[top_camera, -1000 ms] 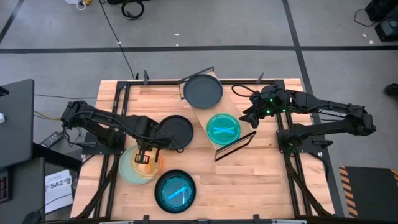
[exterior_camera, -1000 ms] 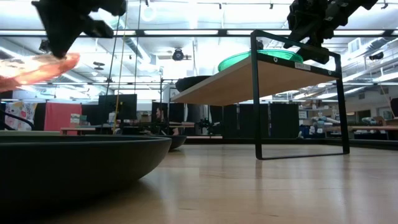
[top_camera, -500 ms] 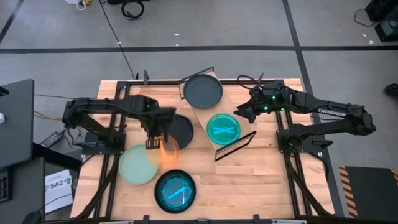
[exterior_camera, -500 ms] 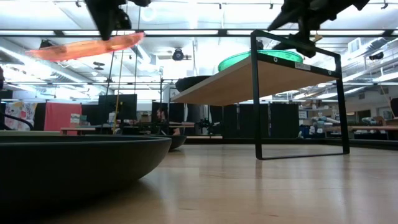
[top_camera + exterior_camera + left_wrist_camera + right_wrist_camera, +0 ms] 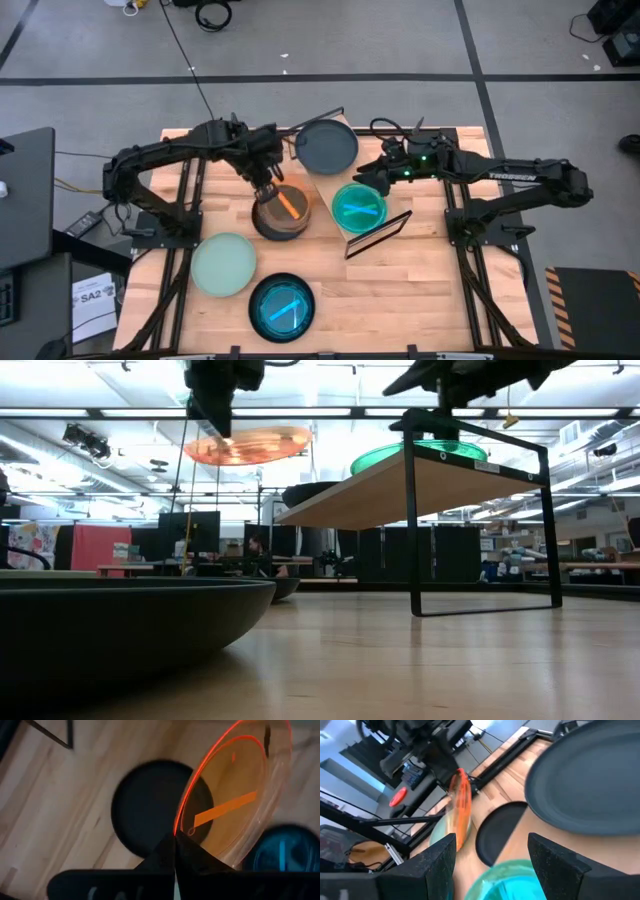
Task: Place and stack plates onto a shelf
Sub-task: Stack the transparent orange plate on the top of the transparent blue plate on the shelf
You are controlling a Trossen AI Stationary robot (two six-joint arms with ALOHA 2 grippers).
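Above black plate (image 5: 150, 810), left claw (image 5: 268, 186) pinching orange plate (image 5: 235, 805)

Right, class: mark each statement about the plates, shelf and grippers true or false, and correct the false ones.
1. The left gripper holds the orange plate in the air. True.
2. Two plates sit on the shelf. True: a dark grey plate and a green plate.
3. The right gripper grips the green plate. False: it is open and holds nothing.
4. The pale green plate is on the shelf. False: it lies on the table.
5. The teal plate is stacked on the black plate. False: they lie apart.
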